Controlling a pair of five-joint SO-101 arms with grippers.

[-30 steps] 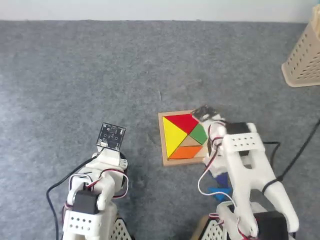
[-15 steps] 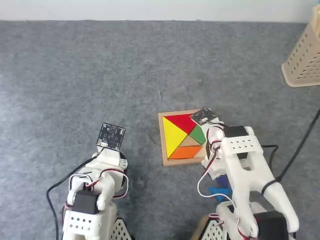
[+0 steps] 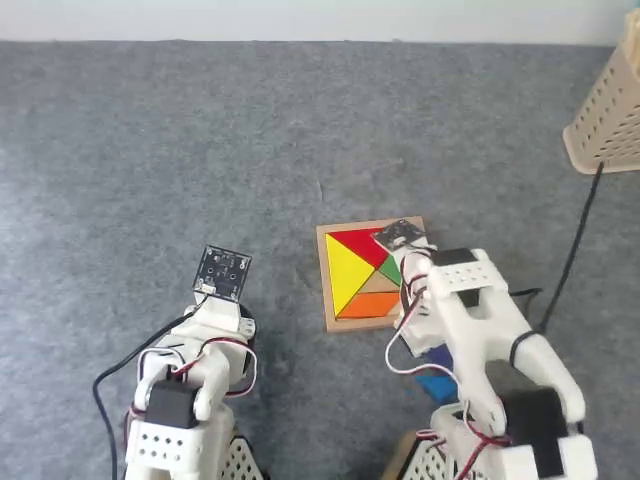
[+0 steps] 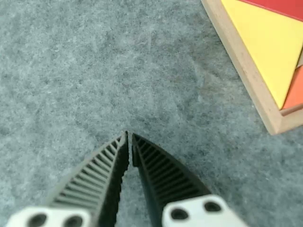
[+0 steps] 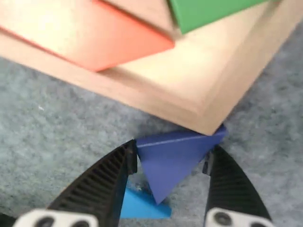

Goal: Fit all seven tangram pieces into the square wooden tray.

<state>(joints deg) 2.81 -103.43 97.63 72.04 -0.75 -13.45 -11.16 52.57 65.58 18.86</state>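
Shifting leftward, the right gripper [image 5: 171, 150] is clasping the dark blue triangle [image 5: 173, 163], needing lift over the tray [image 5: 189, 94] rim; left gripper [image 4: 129, 138] is idling closed.

Robot-lab bench (likely): grey felt mat [image 3: 200, 130], beige perforated basket [image 3: 610, 110].

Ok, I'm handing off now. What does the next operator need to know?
Left end effector: shut, empty, over the carpet, apart from the tray.
Right end effector: shut on the dark blue triangle, just outside a tray corner.
Done: red triangle, yellow triangle, green piece and orange piece sit in the tray. The tan patch between green and orange may be a fifth piece; I cannot tell.
Left: place the dark blue triangle, then the light blue piece lying on the carpet by it.
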